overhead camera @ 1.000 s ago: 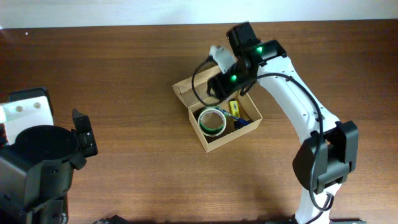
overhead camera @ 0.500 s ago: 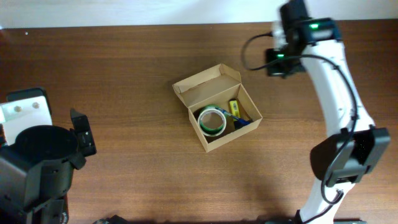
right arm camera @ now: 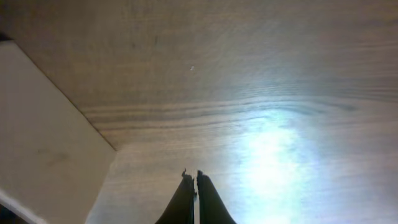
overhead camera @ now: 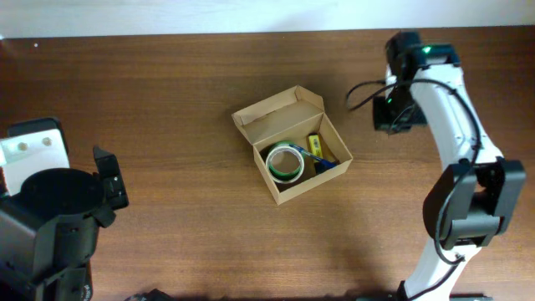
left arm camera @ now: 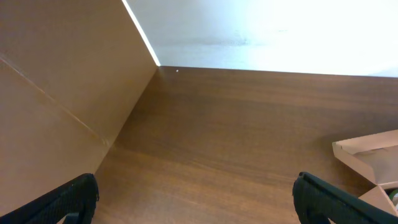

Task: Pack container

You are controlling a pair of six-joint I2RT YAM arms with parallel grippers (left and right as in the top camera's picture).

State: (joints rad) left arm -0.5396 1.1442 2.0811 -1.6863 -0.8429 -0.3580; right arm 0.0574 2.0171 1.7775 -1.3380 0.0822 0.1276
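The container (overhead camera: 328, 137), a tan cardboard box, sits mid-table with its flap lid (overhead camera: 276, 112) open toward the far left. Inside lie a green-edged tape roll (overhead camera: 285, 161), a yellow item (overhead camera: 314, 144) and a blue pen (overhead camera: 327, 165). My right gripper (overhead camera: 391, 114) hovers right of the box, well apart from it. In the right wrist view it (right arm camera: 194, 178) is shut with nothing between its fingers, over bare wood. My left gripper (left arm camera: 196, 196) stands wide open and empty at the table's left end. The box's corner (left arm camera: 372, 154) shows at the right edge of the left wrist view.
The left arm's bulky black body (overhead camera: 50, 221) and a white block (overhead camera: 32, 144) fill the left end. The table's far edge meets a white wall (overhead camera: 167, 15). The box's pale side shows at the left edge of the right wrist view.
My right arm pulled back from over the box's lid to the right, and its jaws closed empty. The left arm and box contents stayed put.
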